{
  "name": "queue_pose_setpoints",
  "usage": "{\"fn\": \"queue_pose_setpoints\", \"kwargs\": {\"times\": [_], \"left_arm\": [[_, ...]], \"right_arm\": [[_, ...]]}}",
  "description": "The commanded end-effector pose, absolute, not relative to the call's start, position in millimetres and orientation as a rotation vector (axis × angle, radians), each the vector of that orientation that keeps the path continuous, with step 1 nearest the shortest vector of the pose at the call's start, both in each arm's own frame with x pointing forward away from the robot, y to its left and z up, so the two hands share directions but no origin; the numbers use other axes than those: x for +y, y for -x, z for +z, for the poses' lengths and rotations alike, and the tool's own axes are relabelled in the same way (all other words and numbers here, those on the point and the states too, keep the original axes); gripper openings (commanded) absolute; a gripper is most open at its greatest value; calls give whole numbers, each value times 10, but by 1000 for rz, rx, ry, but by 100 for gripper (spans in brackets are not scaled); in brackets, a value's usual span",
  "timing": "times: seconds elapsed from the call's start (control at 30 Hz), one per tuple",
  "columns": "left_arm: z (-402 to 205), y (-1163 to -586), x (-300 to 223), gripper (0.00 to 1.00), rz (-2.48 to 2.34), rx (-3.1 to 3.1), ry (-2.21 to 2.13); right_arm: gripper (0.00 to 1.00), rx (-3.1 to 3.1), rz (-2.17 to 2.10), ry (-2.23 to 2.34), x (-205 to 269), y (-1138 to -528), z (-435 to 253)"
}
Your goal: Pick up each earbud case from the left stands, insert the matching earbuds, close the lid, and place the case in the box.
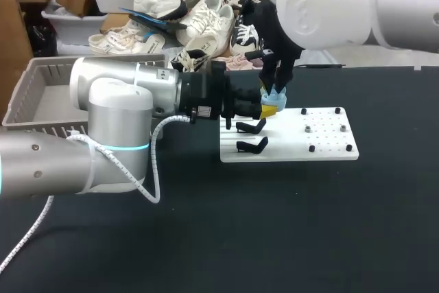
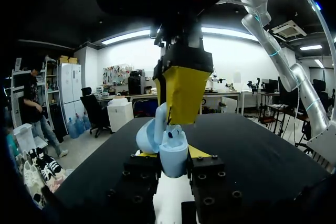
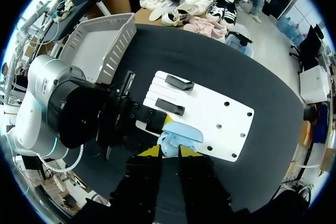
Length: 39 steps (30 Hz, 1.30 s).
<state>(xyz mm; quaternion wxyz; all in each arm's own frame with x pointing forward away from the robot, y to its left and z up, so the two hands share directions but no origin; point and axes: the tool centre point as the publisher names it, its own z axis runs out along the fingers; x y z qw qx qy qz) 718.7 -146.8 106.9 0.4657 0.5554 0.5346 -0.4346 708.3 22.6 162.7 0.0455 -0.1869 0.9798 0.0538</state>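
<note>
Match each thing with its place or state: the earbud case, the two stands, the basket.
Things:
1. light blue plastic earbud case
2. two black curved stands
3. grey slotted plastic basket

Places or states:
A. at the table's far left, beyond the left arm
B. clamped in the left arm's jaws, lid open
C. empty, on the white flat board

Pairs: 1-B, 2-C, 3-A.
</note>
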Motion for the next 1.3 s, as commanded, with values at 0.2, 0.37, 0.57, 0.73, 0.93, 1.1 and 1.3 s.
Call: {"fn": "queue_pose_setpoints", "kwargs": {"times": [0.2, 0.37, 0.57, 0.73, 0.93, 1.1, 1.3], "left_arm": [[1068, -7179, -1471, 0, -1064, 1313, -1361], [1068, -7179, -1471, 0, -1064, 1313, -1361], [1068, -7179, -1471, 0, -1064, 1313, -1361], [1068, -7179, -1471, 0, -1064, 1313, -1361], [1068, -7179, -1471, 0, -1064, 1313, -1361], [1068, -7179, -1471, 0, -1064, 1313, -1361], [1068, -7179, -1471, 0, -1064, 1313, -1361]], "right_arm": [[0, 2992, 158, 554, 201, -7042, 1644], [0, 2997, 153, 548, 203, -7032, 1629], [0, 3003, 154, 543, 213, -7019, 1608], [0, 3007, 158, 538, 218, -7012, 1598], [0, 3007, 155, 532, 227, -6991, 1595], [0, 3010, 154, 527, 230, -6978, 1587], [0, 3011, 152, 524, 232, -6970, 1591]]}}
